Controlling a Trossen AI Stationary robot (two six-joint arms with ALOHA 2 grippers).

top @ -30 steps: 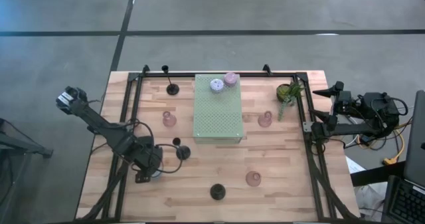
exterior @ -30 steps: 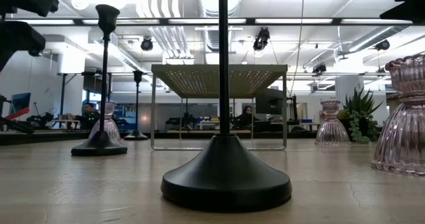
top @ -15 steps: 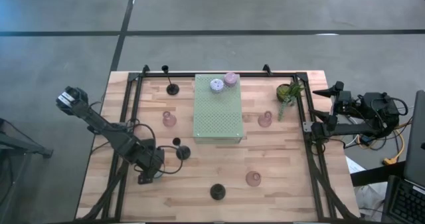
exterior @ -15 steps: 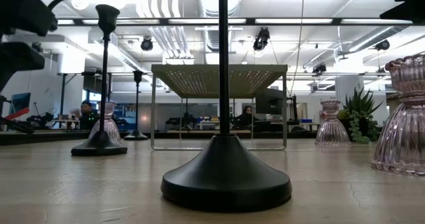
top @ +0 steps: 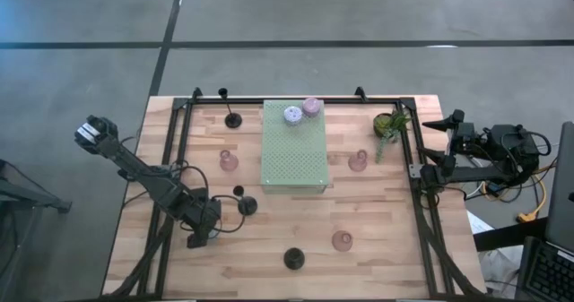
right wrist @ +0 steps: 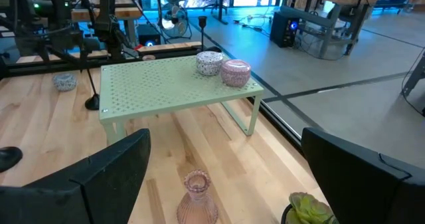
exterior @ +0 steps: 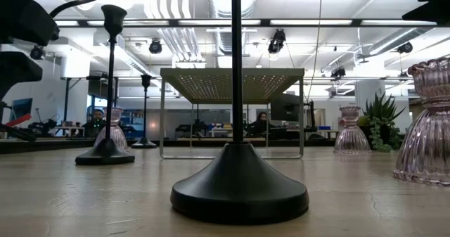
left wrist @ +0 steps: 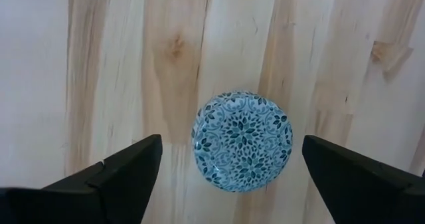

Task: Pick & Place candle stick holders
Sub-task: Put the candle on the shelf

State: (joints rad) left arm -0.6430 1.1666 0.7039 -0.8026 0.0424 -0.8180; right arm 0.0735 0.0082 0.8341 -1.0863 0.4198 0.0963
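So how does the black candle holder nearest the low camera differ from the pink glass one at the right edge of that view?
The black round-based thin-stemmed candle holder is opaque and matte; the squat translucent pink glass holder lets light through. The black one has a smooth cone base and a thin stem rising out of the picture; the pink one is ribbed, bulbous and short. Both stand upright on the wooden table, with no hand touching either.

The left gripper (left wrist: 226,167) hangs low over the desk's near-left part, fingers (left wrist: 123,174) spread wide. The right gripper (right wrist: 222,167) waits off the desk's right edge, fingers apart
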